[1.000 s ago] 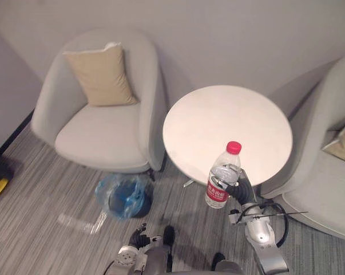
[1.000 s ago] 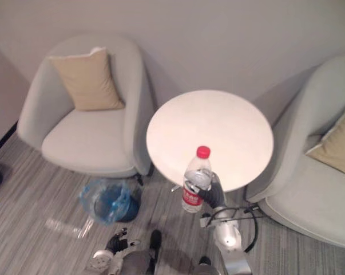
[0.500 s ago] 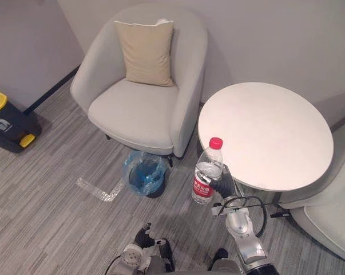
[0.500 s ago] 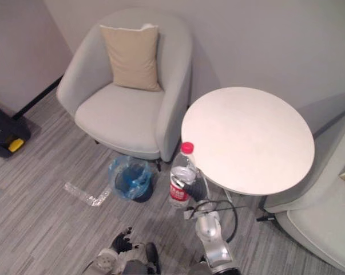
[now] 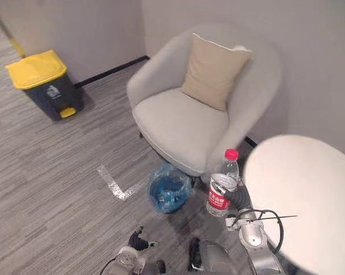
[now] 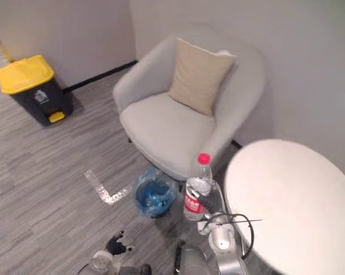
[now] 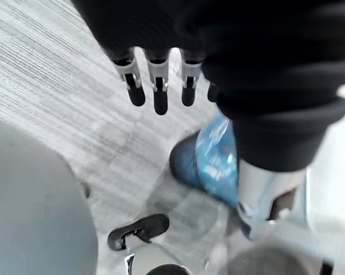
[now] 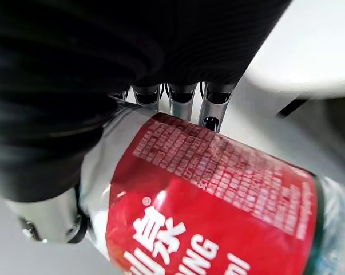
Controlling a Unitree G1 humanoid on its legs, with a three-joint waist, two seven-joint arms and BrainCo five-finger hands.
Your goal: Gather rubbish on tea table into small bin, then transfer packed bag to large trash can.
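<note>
1. The right hand [image 5: 239, 198], raised on its arm from the lower right, has its fingers [image 8: 182, 95] curled round the water bottle [image 5: 222, 186], gripping it at the red label.
2. The bottle stands upright in that grip, red cap up, off the tea table [image 5: 309, 195] and just beside its rim.
3. The small bin [image 5: 169, 193], lined with a blue bag, sits on the carpet near the bottle, at the foot of the armchair [image 5: 183, 123].
4. The left hand [image 7: 159, 91] hangs low, fingers straight and relaxed, holding nothing, above the carpet near the bin.
5. The large trash can [image 5: 43, 83] with a yellow lid stands well apart, by the wall.
</note>
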